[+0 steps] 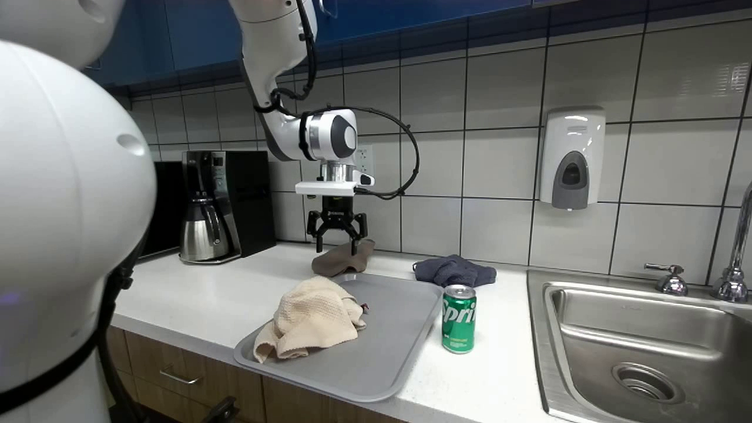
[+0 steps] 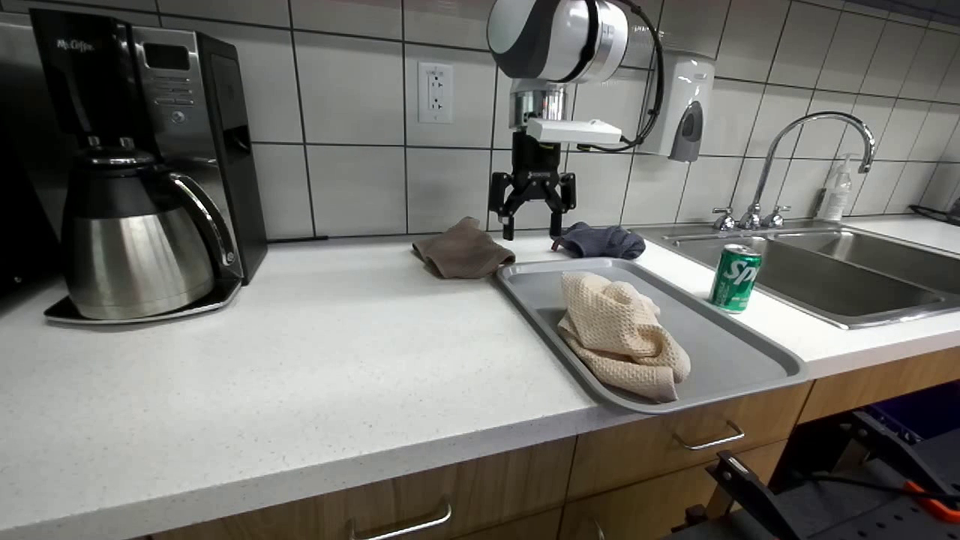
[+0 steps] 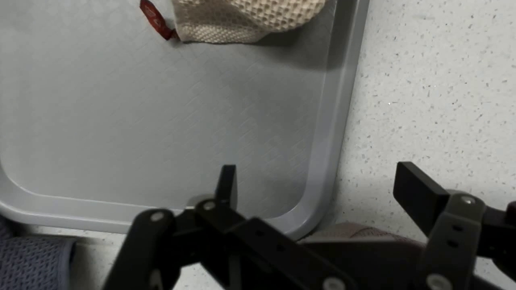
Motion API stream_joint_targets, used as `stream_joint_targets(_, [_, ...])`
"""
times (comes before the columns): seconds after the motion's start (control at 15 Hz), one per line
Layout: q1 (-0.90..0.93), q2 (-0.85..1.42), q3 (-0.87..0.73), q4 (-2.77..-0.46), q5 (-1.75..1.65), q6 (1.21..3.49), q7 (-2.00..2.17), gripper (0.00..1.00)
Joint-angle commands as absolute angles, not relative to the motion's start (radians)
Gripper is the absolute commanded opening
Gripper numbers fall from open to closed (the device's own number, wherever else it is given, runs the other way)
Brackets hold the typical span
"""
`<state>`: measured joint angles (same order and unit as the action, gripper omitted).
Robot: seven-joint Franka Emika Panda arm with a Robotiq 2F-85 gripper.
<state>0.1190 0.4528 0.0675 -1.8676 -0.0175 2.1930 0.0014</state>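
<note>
Broadly, we have a white counter (image 2: 300,360), a coffee maker (image 2: 217,142) and a grey tray (image 1: 393,335), long axis running back to front. Our gripper (image 1: 336,245) hangs above the tray's back corner on the coffee-maker side, its 2 fingers spread wide, nothing between them. Beige cloth (image 2: 622,337) bunched on the tray. Key relation, we judge: brown cloth (image 2: 465,251) on the counter just beside that corner, lower than the fingertips, crumpled, no clear long axis; wrist view mostly hides it. Smallest: green soda can (image 1: 459,320), upright beside the tray.
</note>
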Motion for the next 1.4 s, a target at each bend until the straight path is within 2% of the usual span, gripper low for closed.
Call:
stream_joint_targets(0.0, [0.116,0.453,0.072,-1.866,-0.02,2.191,0.003,1.0])
stream_joint_targets(0.67, [0.116,0.453,0.072,-1.866,-0.02,2.191,0.003,1.0])
stream_joint_targets(1.33, [0.106,0.552,0.06,-1.764,-0.053,2.233,-0.049,1.0])
